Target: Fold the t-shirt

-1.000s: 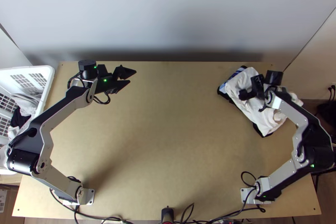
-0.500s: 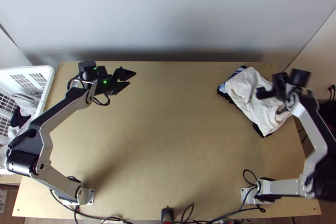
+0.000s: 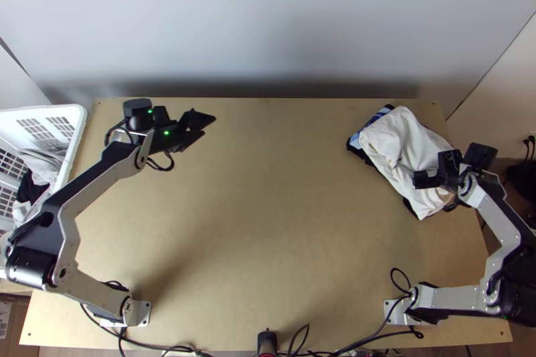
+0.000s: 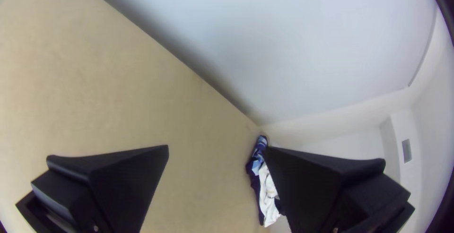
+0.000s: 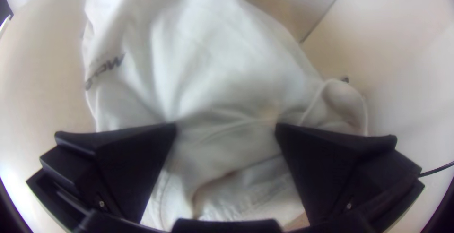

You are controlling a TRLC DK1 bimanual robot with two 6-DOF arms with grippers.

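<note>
Black cables (image 3: 402,334) are trailing nearer than the shirt (image 3: 396,141). A white lattice basket (image 3: 79,130) is standing well left of the shirt. The right tool (image 3: 422,179), wide fingers spread, is hovering over its near part. The white shirt is lying creased on the worktop (image 3: 268,223), showing blue and dark cloth (image 3: 372,123) along its edge. Left of it, the left tool (image 3: 208,126) is hanging open.
</note>
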